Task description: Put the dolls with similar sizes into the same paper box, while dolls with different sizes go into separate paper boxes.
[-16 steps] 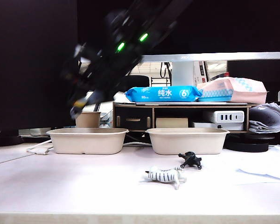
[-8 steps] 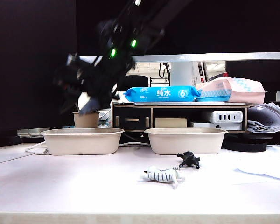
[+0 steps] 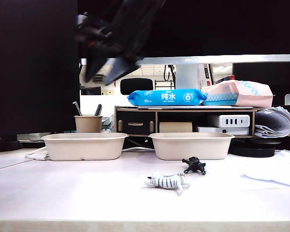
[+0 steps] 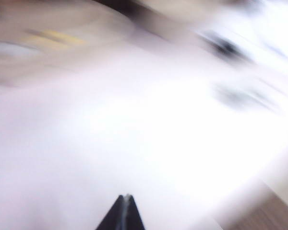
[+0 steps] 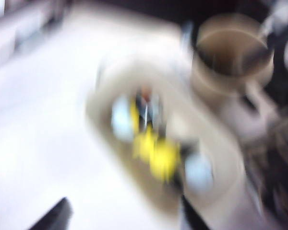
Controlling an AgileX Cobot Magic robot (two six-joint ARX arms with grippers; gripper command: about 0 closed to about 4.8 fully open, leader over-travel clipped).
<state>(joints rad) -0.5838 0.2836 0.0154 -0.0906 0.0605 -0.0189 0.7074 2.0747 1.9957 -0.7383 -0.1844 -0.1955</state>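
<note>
Two beige paper boxes stand side by side, the left one (image 3: 84, 146) and the right one (image 3: 192, 145). In front of the right box, a tiny white-striped doll (image 3: 166, 182) and a tiny black doll (image 3: 195, 166) lie on the table. My right gripper (image 3: 104, 72) has reached across and hangs blurred high above the left box. Its wrist view shows it open and empty (image 5: 127, 215) over that box (image 5: 105, 143), where the yellow doll (image 5: 156, 151) lies beside a blurred pale figure (image 5: 144, 108). My left gripper (image 4: 127, 197) is shut over bare table.
A round pen cup (image 3: 88, 123) stands behind the left box, close to the right gripper's path. Behind the boxes, a low shelf (image 3: 183, 121) carries a blue wipes pack (image 3: 166, 97) and a pink pack. Papers lie at the right table edge (image 3: 275, 174).
The right gripper has risen from just above the left box to well above it, with its jaws spreading. The dolls on the table have stayed put.
</note>
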